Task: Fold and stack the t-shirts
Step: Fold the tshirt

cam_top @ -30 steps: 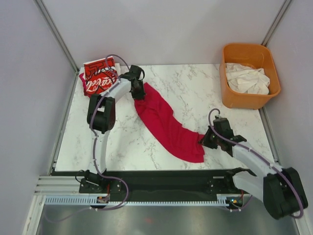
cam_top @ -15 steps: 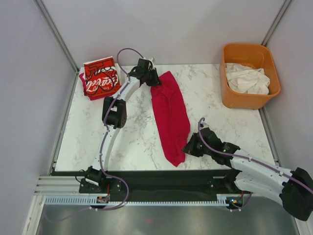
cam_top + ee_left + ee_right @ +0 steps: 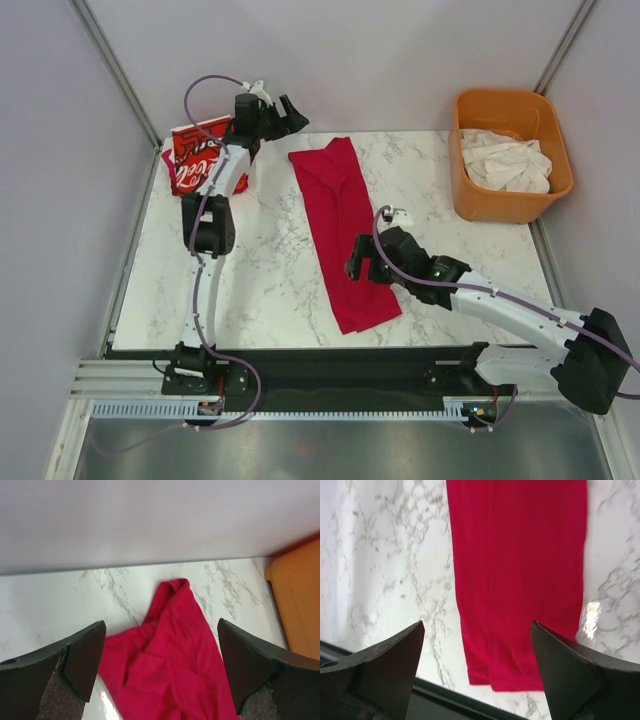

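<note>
A white marble table (image 3: 260,265) carries a crimson t-shirt (image 3: 340,225), lying mid-table as a long folded strip running from far edge to near edge. An orange tub (image 3: 500,208) at the far right holds crumpled off-white t-shirts (image 3: 505,160). A folded Coca-Cola t-shirt (image 3: 205,165) sits in the far-left corner. The right gripper (image 3: 355,268) hangs over the strip's near half and the left gripper (image 3: 293,115) over its far end, both with jaws spread and empty.

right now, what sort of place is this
Probably a robot test cell, not a home: a marble-look table boxed in by plain grey panel walls, with a crimson t-shirt laid out and an orange tub at one side.
</note>
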You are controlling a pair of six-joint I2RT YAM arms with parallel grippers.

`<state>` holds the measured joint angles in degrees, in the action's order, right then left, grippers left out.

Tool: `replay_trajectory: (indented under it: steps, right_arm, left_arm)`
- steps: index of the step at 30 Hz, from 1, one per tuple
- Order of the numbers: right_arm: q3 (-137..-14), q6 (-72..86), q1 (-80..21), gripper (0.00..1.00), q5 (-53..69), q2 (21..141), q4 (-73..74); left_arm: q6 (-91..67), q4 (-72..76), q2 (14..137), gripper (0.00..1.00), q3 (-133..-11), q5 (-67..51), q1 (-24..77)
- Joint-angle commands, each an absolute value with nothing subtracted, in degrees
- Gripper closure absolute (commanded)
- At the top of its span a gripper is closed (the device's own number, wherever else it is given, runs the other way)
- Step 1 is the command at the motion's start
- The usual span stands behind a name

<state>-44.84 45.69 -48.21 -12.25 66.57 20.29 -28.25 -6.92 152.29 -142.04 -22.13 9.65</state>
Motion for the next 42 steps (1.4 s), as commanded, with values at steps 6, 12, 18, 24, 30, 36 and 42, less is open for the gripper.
replay_trajectory:
  steps: [6,12,18,24,30,36,42]
  right_arm:
    - [-54.58,33.94,-36.84,0.03,-22.95,73.20,23.82]
    - [-53.09,30.50,-29.19,0.02,-20.22,74.80,23.82]
    - [-51.77,29.27,-26.63,0.02,-19.34,71.72,23.91]
    - [-51.77,28.83,-24.17,0.02,-18.81,68.21,25.22]
    - [-51.42,29.18,-23.73,0.02,-17.93,66.97,26.28]
    - [-50.27,28.92,-23.20,0.02,-18.54,65.13,26.80]
    - [-49.48,28.57,-22.68,0.02,-18.54,64.25,27.33]
  left_arm:
    - [-28.91,-2.81,113.41,0.00,-104.91,-25.76,12.47]
    - [-33.70,-12.56,92.74,0.00,-67.66,-20.44,24.66]
    - [-40.25,-18.00,85.87,0.07,-51.62,-13.03,41.09]
    - [-47.63,-18.28,85.86,0.13,-44.65,-8.35,49.99]
    - [-50.18,-16.09,88.32,0.16,-45.96,-7.38,54.49]
    - [-51.33,-15.65,95.44,0.28,-48.34,-7.65,57.39]
    - [-52.12,-15.21,98.17,0.94,-48.95,-5.36,57.83]
